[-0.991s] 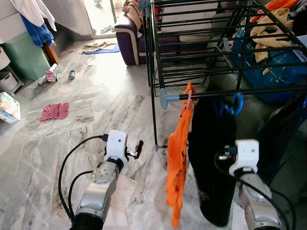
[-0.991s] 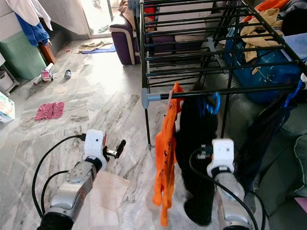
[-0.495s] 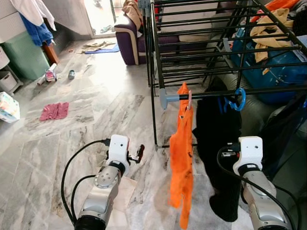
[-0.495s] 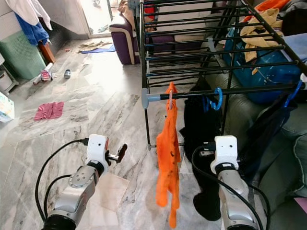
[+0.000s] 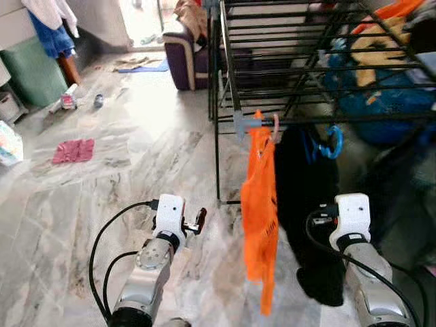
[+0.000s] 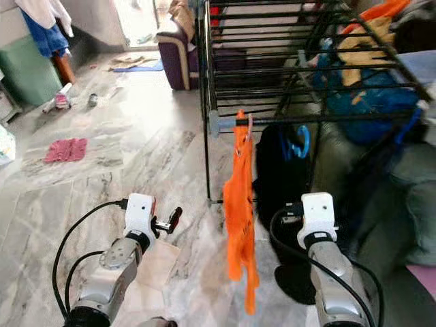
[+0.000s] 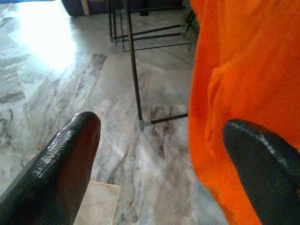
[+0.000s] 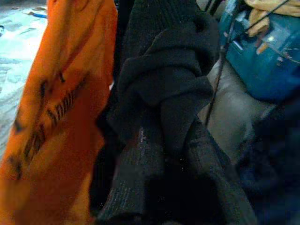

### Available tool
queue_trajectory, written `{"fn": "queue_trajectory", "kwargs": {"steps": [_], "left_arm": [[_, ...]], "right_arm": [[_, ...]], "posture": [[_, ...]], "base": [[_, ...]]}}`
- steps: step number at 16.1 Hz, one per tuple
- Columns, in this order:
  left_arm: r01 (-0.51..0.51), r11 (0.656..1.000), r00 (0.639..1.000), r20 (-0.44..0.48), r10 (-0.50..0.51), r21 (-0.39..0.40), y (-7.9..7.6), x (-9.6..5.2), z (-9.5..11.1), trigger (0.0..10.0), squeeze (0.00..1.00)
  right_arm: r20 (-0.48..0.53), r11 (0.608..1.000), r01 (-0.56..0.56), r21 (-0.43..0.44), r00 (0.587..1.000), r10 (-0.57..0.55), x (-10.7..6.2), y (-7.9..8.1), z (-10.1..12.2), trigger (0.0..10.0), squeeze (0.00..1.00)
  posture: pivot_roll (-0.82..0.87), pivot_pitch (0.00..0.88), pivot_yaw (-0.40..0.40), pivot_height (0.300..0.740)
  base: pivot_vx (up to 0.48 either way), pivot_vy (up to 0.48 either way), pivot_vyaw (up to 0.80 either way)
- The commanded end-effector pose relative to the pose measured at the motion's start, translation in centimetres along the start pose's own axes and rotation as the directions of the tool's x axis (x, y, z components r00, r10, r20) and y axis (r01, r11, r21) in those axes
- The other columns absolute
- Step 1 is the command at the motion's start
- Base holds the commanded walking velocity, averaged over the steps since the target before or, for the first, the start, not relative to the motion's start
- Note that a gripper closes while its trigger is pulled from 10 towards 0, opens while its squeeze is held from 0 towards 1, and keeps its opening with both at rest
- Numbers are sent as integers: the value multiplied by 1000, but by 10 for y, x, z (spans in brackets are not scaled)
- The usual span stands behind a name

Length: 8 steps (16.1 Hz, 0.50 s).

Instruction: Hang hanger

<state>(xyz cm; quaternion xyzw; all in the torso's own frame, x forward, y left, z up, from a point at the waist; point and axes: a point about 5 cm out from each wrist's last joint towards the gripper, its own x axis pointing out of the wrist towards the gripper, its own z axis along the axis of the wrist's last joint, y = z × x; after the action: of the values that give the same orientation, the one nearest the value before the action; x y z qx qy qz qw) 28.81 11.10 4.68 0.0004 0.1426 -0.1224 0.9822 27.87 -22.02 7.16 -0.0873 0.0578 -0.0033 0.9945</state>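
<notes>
A black drying rack (image 5: 286,65) stands ahead on the right. From its front rail (image 5: 368,118) an orange garment (image 5: 259,197) hangs by a pale pink hook (image 5: 275,123). Beside it my right gripper holds up a black garment (image 5: 310,197) on a blue hanger (image 5: 332,142), not yet hooked over the same rail. My left gripper (image 7: 161,129) is open and holds nothing, low over the floor just left of the orange garment (image 7: 239,93). My right arm (image 5: 351,212) reaches up in front of the black garment (image 8: 173,108), which hides its tip.
A purple sofa (image 5: 185,58) stands behind the rack. A pink cloth (image 5: 75,150) and small items lie on the marble floor at left, near a green bin (image 5: 33,71). A blue bag (image 5: 381,95) and yellow cloth (image 5: 385,53) sit at right.
The whole view has shifted and blurred, so the camera moved. The orange garment has swung a little on the rail. Both arms stay about where they were.
</notes>
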Motion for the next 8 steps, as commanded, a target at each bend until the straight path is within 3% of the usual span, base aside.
{"fn": "queue_trajectory", "kwargs": {"steps": [1, 8], "left_arm": [[-6, 1000, 1000, -12, 6, 5, -1, -1, -4, 10000, 0], [-24, 1000, 1000, -6, 24, 4, 2, -2, -1, 10000, 0]], "right_arm": [[65, 1000, 4, -10, 998, -3, 2, -2, 16, 10000, 0], [74, 1000, 10, -2, 997, -10, 3, 0, 21, 10000, 0]], "posture": [[-17, 0, -4, 740], [-18, 0, 3, 740]], "base": [[-322, 0, 0], [-324, 0, 0]]}}
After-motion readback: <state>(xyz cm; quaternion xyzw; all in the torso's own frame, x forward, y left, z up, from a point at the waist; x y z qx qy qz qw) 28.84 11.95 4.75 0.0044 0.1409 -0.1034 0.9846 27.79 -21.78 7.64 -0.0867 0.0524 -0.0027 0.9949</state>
